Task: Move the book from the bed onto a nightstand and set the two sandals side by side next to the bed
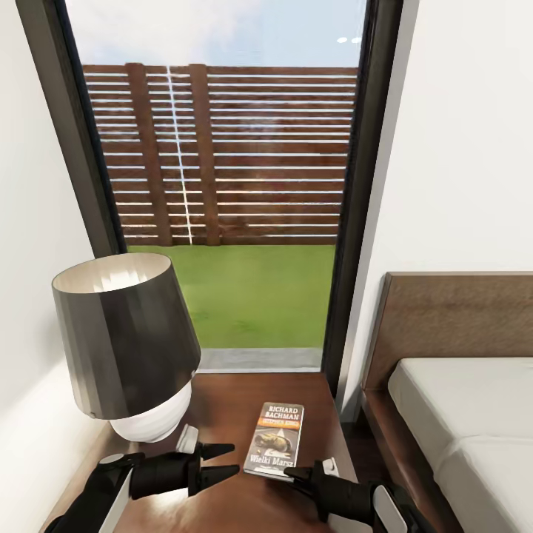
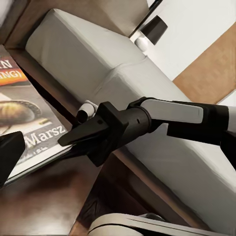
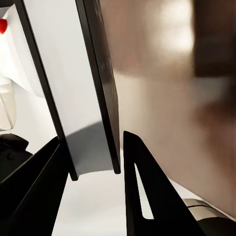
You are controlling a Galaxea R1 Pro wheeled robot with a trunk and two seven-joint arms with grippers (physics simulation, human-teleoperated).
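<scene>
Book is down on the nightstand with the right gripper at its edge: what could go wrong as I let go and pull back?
1. The right gripper has its fingers either side of the book's near edge; backing out before opening wider could drag it off the nightstand.
2. The left gripper hangs open beside the book; a swing could knock it.
3. The lamp stands close to the left arm and could be bumped.

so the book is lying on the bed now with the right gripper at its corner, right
Not the bed: the book lies on the nightstand beside the lamp, as the head view shows. The right gripper is indeed at its near corner.
</scene>
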